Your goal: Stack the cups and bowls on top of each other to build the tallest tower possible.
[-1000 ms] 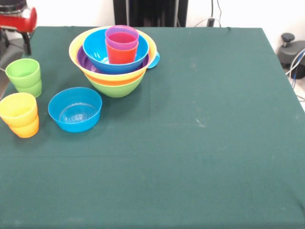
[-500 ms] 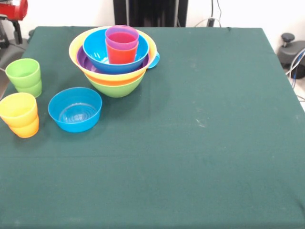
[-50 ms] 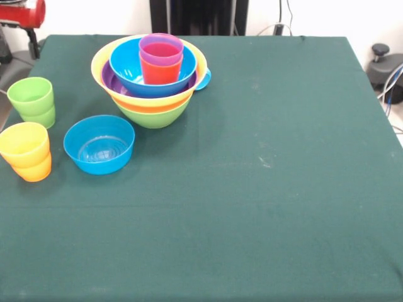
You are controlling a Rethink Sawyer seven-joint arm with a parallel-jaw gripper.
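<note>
- The red arm shifts slightly at the far left corner, off the worktop; its hand is only partly in sight, so I cannot tell its grip.
- Green cups, yellow cups and the loose blue bowl sit unmoved at the near left.
- The tower stands unchanged, so stacking is paused.

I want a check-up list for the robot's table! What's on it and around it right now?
Surface: dark green cloth covers the table, with a few pale specks.
Job's things: the tower stands on a lime green bowl, with yellow, purple and blue bowls nested above and a purple cup in an orange cup on top. A light blue piece pokes out at its side. A loose blue bowl sits upright and empty. A green cup and a yellow cup each sit in a matching cup.
Clutter: nothing seen.
Grippers: one partly visible; a black finger shows below a red arm part.
Cables: some beyond the table.
Surroundings: white wall, black stand.
</note>
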